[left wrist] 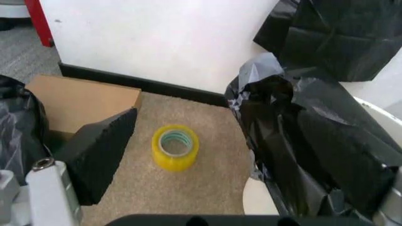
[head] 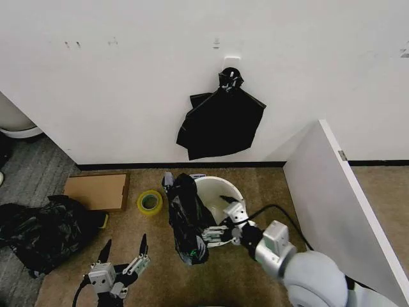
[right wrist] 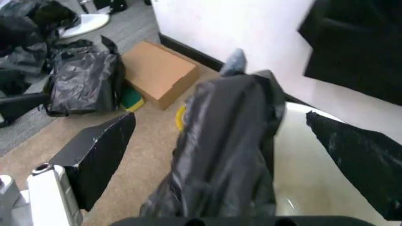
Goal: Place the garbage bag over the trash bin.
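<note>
Right gripper (head: 225, 217) is open beside wrinkly garbage bag (head: 186, 220).

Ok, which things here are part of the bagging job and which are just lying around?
In the job:
garbage bag, draped at the bin's left side
trash bin
right end effector, at the bag
left end effector, open, hanging above the carpet

Lying about:
tape roll
cardboard box
black heap
bag hanging on the wall

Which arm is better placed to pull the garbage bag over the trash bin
Probably the right. The right hand is at the garbage bag, which drapes over the trash bin rim. The left hand hovers open over carpet, apart from both.
</note>
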`<state>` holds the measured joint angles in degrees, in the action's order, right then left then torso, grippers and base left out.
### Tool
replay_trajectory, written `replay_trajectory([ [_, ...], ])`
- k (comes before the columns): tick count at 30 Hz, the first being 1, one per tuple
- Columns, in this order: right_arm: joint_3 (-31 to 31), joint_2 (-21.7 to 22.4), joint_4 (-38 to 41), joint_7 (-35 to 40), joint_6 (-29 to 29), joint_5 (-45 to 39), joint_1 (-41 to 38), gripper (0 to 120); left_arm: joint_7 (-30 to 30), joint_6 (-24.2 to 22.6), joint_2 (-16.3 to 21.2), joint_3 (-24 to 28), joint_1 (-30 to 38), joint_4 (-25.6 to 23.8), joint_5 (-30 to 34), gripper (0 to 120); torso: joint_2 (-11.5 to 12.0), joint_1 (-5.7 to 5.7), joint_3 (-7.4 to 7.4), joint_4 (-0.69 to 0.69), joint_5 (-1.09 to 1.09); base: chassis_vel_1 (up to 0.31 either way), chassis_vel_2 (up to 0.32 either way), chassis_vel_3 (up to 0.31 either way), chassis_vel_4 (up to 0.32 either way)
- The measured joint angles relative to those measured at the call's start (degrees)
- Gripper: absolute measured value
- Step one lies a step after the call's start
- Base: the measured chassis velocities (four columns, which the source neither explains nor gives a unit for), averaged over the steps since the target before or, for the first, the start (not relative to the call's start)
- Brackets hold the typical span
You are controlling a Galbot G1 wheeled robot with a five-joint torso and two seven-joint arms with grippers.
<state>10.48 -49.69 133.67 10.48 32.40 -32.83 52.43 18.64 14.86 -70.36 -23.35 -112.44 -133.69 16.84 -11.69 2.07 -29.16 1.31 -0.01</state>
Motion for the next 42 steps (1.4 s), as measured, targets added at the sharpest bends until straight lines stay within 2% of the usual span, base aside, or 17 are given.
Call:
replay_trajectory([
  [5,6.08,-2.87,-2.58,0.47,2.72,4.02,-4.93,100,0.08,-0.01,-0.49,0.12,0.0,0.39,-1.63,100,0.0,0.0,0.0,0.0,-0.01,0.0,0.0,0.0,0.0],
  [8,7.39,-3.75,-3.6,0.59,3.25,5.97,-5.43,99,0.12,0.0,-0.55,0.21,0.0,0.49,-1.8,100,0.0,0.0,0.0,0.0,0.0,0.0,0.0,0.0,0.0],
  [13,11.52,-5.88,-7.45,-1.1,3.6,17.96,-6.94,81,0.26,-0.06,-0.57,0.47,1.18,1.33,-1.91,100,0.0,0.0,0.0,0.01,0.0,0.0,0.0,0.0,0.0],
  [14,11.52,-5.88,-7.45,-1.1,3.6,17.96,-6.94,81,0.26,-0.06,-0.57,0.47,1.18,1.33,-1.91,100,0.0,0.0,0.0,0.01,0.0,0.0,0.0,0.0,0.0],
  [17,13.38,-6.69,-9.23,-2.08,3.65,25.24,-7.49,70,0.29,-0.2,-0.6,0.72,1.84,1.6,-1.91,100,0.0,0.0,0.0,0.0,0.0,0.0,0.0,0.0,0.0],
  [19,14.09,-7.03,-10.18,-2.37,3.99,28.16,-7.83,69,0.32,-0.29,-0.63,0.79,2.13,1.62,-1.91,100,0.0,0.0,0.0,0.0,0.0,0.0,0.0,0.0,0.0],
  [22,14.36,-7.18,-10.59,-2.39,4.82,28.85,-7.99,64,0.33,-0.34,-0.65,0.81,2.23,1.63,-1.92,100,0.0,0.0,0.0,0.0,0.0,0.0,0.0,0.0,0.0],
  [26,14.39,-7.45,-11.28,-1.33,7.73,26.86,-8.43,43,0.37,-0.45,-0.55,0.84,2.7,2.03,-1.92,100,0.0,0.0,0.0,0.0,0.0,0.0,0.0,0.0,0.0],
  [30,14.38,-7.52,-11.29,-0.81,8.11,25.21,-8.48,34,0.4,-0.64,-0.49,0.87,3.15,2.19,-1.91,100,0.0,0.0,0.0,0.0,0.0,0.0,0.0,0.0,0.0],
  [34,13.9,-7.59,-10.79,0.31,8.09,23.75,-7.89,14,0.44,-1.42,-0.32,0.94,3.88,2.31,-1.85,100,0.0,0.0,0.0,0.0,0.0,0.0,0.0,0.0,0.0],
  [36,13.8,-7.57,-10.76,0.41,8.03,23.64,-7.82,13,0.45,-1.56,-0.26,0.95,4.01,2.32,-1.82,100,0.0,0.0,0.0,0.0,0.0,0.0,0.0,0.0,0.0],
  [39,13.03,-7.17,-10.56,1.03,7.39,22.67,-7.3,0,0.71,-2.94,0.57,1.29,5.38,2.81,-1.69,100,0.0,0.0,0.0,0.0,0.0,0.0,0.0,0.0,0.0],
  [42,12.64,-6.89,-10.36,1.12,7.08,22.43,-6.95,0,1.32,-5.28,1.64,1.83,7.42,3.47,-1.06,100,0.0,0.0,0.0,0.01,0.0,0.0,0.0,0.0,0.0],
])
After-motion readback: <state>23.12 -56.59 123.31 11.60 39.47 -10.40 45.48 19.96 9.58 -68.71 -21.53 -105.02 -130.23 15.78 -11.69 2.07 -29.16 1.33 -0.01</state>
